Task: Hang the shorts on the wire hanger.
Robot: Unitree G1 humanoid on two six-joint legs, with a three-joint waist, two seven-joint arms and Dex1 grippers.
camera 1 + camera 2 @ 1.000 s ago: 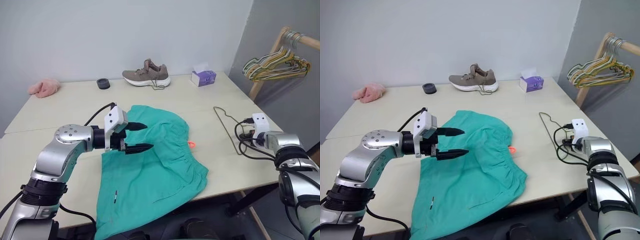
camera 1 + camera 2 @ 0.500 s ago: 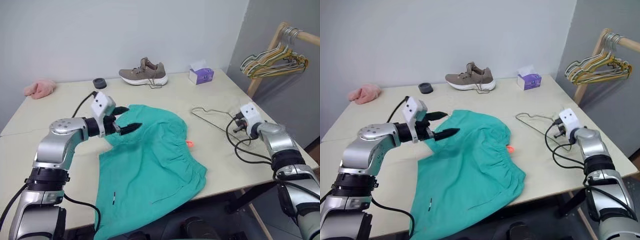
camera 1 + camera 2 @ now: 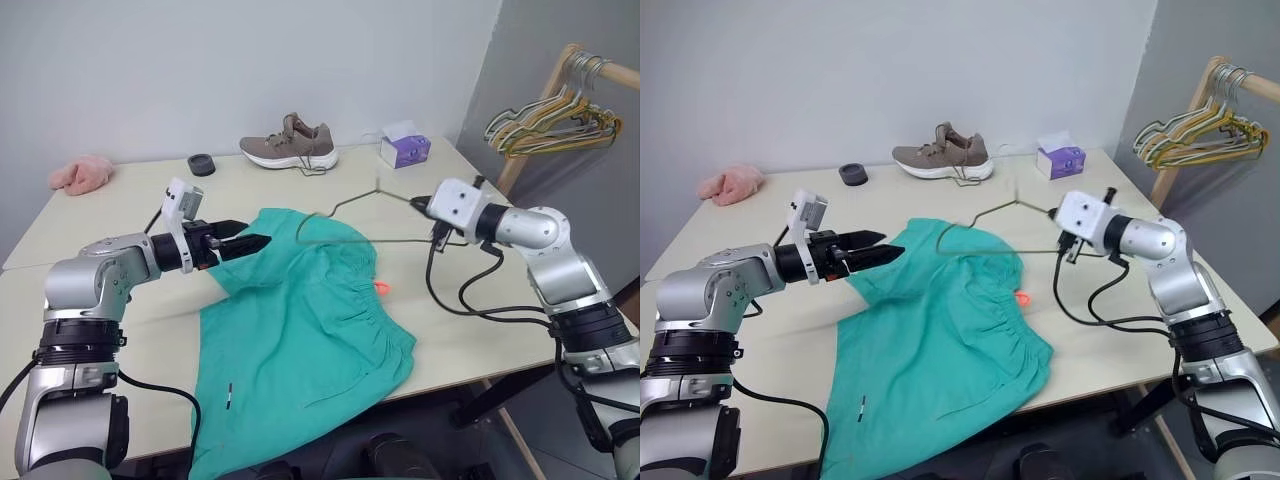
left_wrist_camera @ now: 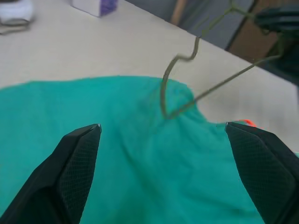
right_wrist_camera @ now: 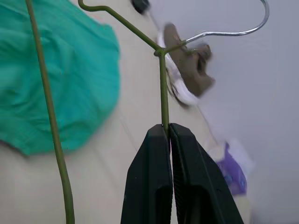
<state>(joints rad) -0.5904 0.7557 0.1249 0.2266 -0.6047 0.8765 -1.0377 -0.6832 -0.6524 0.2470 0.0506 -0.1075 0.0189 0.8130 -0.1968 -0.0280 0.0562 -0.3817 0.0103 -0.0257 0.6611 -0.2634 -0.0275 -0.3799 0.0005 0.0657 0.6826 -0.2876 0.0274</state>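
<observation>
Shorts hang over the near table edge, so the lower hem is cut off from sight; the tiny white mark near the hem is barely readable. Wire hanger is thin, easy to lose against the table; its hook is plain only in the right wrist view, curving above the fingertips.

Right gripper is clamped tight on one arm of the hanger just below the neck twist, holding it up in the air, the far corner of the wire out over the waistband end of the shorts. Whether wire touches cloth: can't tell.

Left gripper has fingers spread wide, nothing between them, hovering at the shorts' upper left edge. From its wrist view the shorts lie straight ahead between the fingers, hanger corner beyond.

Orange tag sits between the two grippers, closer to the right one.

Past both grippers: shoe, tissue box, black disc, pink cloth. Beyond the right arm, a wooden rack with a bunch of hangers.
</observation>
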